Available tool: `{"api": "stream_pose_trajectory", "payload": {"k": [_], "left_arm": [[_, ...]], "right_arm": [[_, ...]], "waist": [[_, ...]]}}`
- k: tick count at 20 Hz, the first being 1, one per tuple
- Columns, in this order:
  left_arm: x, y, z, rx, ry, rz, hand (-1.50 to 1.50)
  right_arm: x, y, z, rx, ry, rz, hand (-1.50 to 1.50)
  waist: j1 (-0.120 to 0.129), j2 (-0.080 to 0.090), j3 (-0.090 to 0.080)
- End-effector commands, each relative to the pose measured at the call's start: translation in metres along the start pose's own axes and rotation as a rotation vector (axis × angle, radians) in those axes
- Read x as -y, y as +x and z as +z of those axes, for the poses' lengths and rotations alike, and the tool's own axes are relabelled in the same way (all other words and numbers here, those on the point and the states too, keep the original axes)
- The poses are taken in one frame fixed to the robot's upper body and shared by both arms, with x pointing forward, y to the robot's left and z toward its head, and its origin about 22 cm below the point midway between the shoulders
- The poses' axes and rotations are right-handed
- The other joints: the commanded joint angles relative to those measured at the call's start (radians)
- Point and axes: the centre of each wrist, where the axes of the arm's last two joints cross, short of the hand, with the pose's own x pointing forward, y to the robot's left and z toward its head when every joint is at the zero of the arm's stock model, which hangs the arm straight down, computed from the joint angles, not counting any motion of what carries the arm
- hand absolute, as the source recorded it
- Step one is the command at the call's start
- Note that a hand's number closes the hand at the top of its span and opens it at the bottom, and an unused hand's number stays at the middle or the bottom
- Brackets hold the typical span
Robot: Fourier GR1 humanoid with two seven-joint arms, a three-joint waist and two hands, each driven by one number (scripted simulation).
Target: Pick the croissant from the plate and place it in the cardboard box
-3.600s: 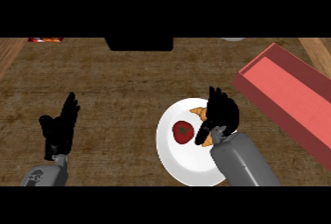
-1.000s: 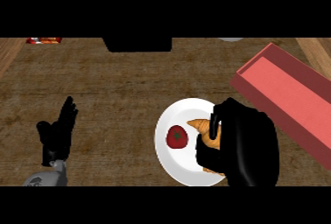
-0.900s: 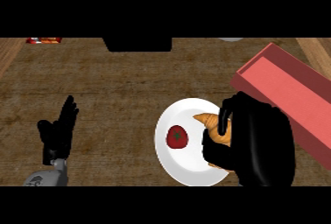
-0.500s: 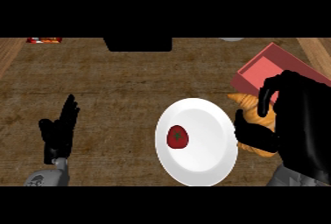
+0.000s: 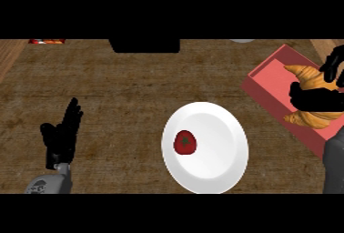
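The golden croissant [image 5: 310, 86] hangs above the open red box [image 5: 272, 84] at the right edge, my right hand [image 5: 321, 98] curled round its middle. Its two ends stick out above and below the black fingers. The white plate [image 5: 211, 161] lies in the middle of the counter with a red tomato [image 5: 184, 142] on its left half. My left hand [image 5: 62, 135] rests open at the lower left, fingers up, well away from the plate.
A dark object [image 5: 145, 45] stands at the counter's far edge, with a small red item [image 5: 46, 41] at the far left and a pale dish [image 5: 242, 40] right of centre. Wooden counter edges run along both far corners.
My right hand closed on the croissant, lifted it off the plate and carried it right and away over the red box. The tomato and left hand stayed put.
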Motion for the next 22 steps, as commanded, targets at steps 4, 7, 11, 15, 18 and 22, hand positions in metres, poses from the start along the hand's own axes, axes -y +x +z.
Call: {"api": "stream_pose_trajectory", "payload": {"k": [4, 7, 11, 15, 18, 22], "left_arm": [[0.020, 0.016, 0.011, -0.001, -0.005, 0.006, 0.00], [0.019, 0.014, 0.005, 0.014, -0.002, -0.004, 0.00], [0.018, -0.001, 0.007, 0.014, -0.014, -0.006, 0.00], [0.016, -0.002, 0.007, 0.006, -0.010, -0.001, 0.00], [0.008, 0.010, -0.002, 0.011, -0.003, 0.003, 0.00], [-0.010, 0.015, 0.001, 0.005, -0.022, -0.006, 0.00]], "right_arm": [[-0.026, -0.058, -0.054, -0.029, 0.014, -0.029, 1.50], [-0.046, -0.089, -0.078, -0.039, 0.015, -0.043, 1.50], [-0.061, -0.113, -0.104, -0.043, 0.030, 0.110, 1.50], [-0.095, -0.144, -0.120, -0.166, 0.057, -0.062, 1.50], [-0.115, -0.136, -0.123, -0.197, 0.127, -0.142, -1.50], [-0.118, -0.155, -0.134, -0.130, 0.111, -0.274, -1.50]], "waist": [[0.004, 0.000, 0.000], [0.006, 0.002, 0.001], [0.011, 0.004, 0.000], [0.013, 0.006, 0.001], [0.013, 0.003, 0.001], [0.019, 0.004, 0.001]]}}
